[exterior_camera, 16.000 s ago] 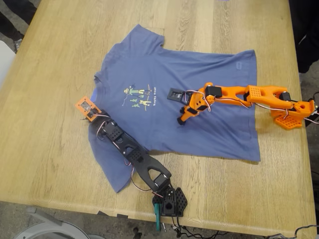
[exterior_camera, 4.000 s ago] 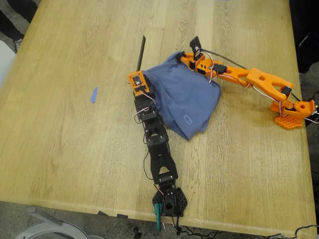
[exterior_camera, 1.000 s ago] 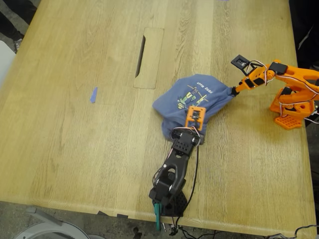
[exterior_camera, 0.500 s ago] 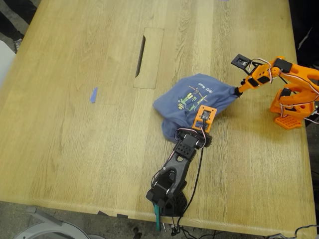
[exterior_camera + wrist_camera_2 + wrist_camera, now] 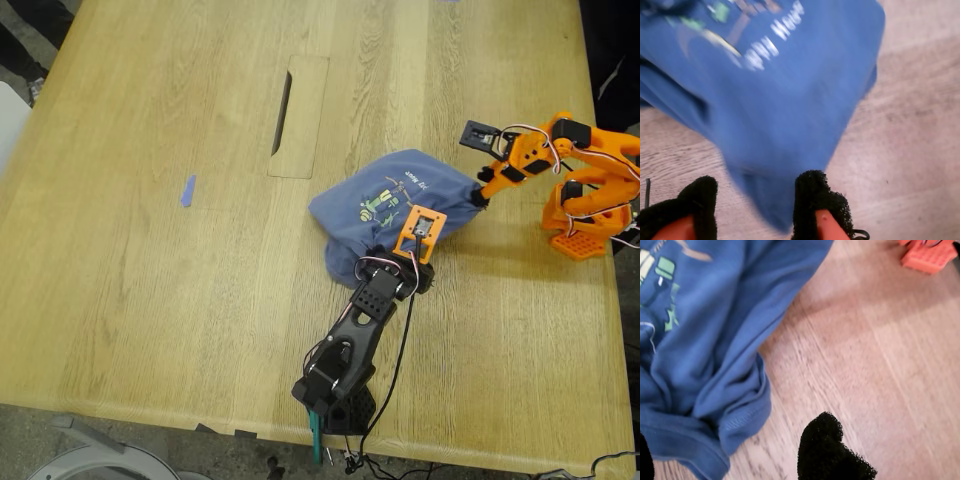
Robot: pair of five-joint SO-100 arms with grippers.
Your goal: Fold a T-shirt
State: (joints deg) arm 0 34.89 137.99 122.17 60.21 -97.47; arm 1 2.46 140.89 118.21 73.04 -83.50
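The slate-blue T-shirt point(image 5: 385, 215) lies bunched in a heap mid-table, its cartoon print and text facing up. One edge is drawn to a point at the exterior view's right, where my second gripper point(image 5: 481, 196), on the orange arm, is shut on it. In the second wrist view the fabric point(image 5: 780, 90) runs down between my second gripper's point(image 5: 757, 195) black pads. My first gripper point(image 5: 415, 245), on the black arm, hovers over the heap's near right edge. In the first wrist view my first gripper point(image 5: 735, 445) stands open, with the shirt's hem point(image 5: 700, 340) lying below it.
A long cable slot point(image 5: 284, 98) is cut into the wooden table behind the shirt. A small blue tape scrap point(image 5: 187, 190) lies toward the exterior view's left. The orange arm's base point(image 5: 580, 235) stands at that view's right edge, the black arm's base point(image 5: 335, 405) at the front edge.
My first gripper has slid off the heap toward the exterior view's right. My second gripper has lifted slightly, and the shirt's pulled edge has risen with it.
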